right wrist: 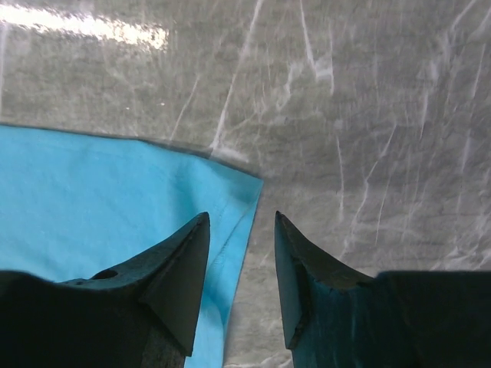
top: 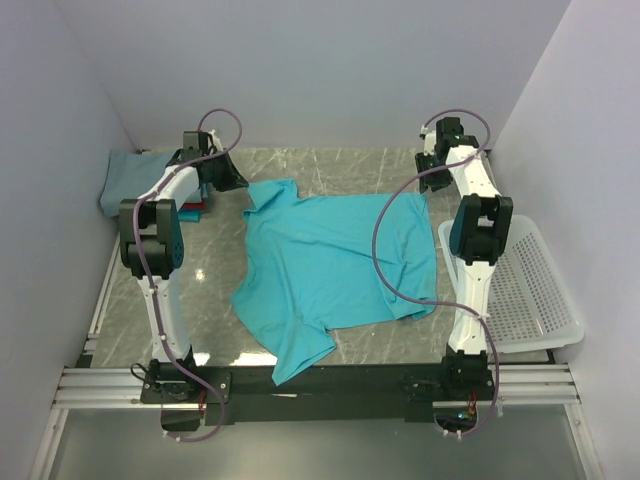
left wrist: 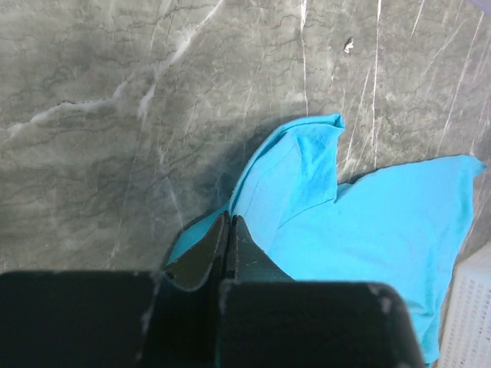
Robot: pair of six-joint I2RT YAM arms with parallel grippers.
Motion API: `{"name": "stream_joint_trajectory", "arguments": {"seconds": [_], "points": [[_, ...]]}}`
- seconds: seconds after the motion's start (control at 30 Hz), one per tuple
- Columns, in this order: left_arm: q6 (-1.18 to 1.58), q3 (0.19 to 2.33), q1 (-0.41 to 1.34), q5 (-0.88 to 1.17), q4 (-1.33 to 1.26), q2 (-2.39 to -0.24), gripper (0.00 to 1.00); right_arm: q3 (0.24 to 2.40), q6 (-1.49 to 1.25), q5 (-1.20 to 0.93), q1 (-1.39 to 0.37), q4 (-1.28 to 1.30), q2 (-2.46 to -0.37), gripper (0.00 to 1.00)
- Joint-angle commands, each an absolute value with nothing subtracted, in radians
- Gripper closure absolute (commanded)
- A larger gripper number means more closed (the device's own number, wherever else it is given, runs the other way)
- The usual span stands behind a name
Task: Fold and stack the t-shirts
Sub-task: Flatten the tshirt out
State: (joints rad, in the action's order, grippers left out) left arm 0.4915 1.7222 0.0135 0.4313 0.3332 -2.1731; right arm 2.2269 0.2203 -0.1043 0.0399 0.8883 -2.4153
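Note:
A bright turquoise t-shirt [top: 335,265] lies spread on the marble table. My left gripper [top: 228,180] is at its far left sleeve. In the left wrist view the gripper [left wrist: 229,219] is shut, its tips pinching the edge of the turquoise sleeve [left wrist: 295,172], which is raised off the table. My right gripper [top: 432,172] is at the shirt's far right corner. In the right wrist view it [right wrist: 242,222] is open, the shirt's side edge [right wrist: 234,230] lying between its fingers. Folded shirts sit at the far left: grey-blue [top: 125,175] on top, red [top: 192,207] showing below.
A white mesh basket [top: 525,290] stands on the table's right end and also shows in the left wrist view [left wrist: 472,322]. Purple cables loop over both arms; the right one hangs across the shirt [top: 385,260]. Walls close in the back and sides.

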Motion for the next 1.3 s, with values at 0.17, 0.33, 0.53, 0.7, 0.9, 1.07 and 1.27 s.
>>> {"name": "stream_joint_trajectory", "arguments": {"seconds": [0.17,0.33,0.53,0.7,0.9,1.07,1.27], "points": [[0.480,1.697,0.009,0.456,0.298,-2.106,0.99,2.223,0.259,-0.081,0.038,0.910,-2.411,0.57],[0.479,1.700,0.009,0.460,0.298,-2.108,0.99,2.209,0.281,-0.110,0.037,0.928,-2.416,0.59],[0.479,1.707,0.008,0.463,0.302,-2.115,0.99,2.250,0.278,-0.104,0.037,0.951,-2.453,0.59],[0.479,1.707,0.006,0.466,0.301,-2.114,0.99,2.257,0.275,-0.115,0.037,0.959,-2.470,0.63],[0.479,1.706,0.005,0.465,0.302,-2.118,0.99,2.269,0.272,-0.130,0.037,0.960,-2.482,0.68],[0.477,1.706,0.005,0.466,0.302,-2.120,0.99,2.304,0.265,-0.132,0.037,0.966,-2.503,0.68],[0.476,1.707,0.003,0.466,0.302,-2.121,0.99,2.316,0.261,-0.129,0.037,0.965,-2.519,0.69]]}}
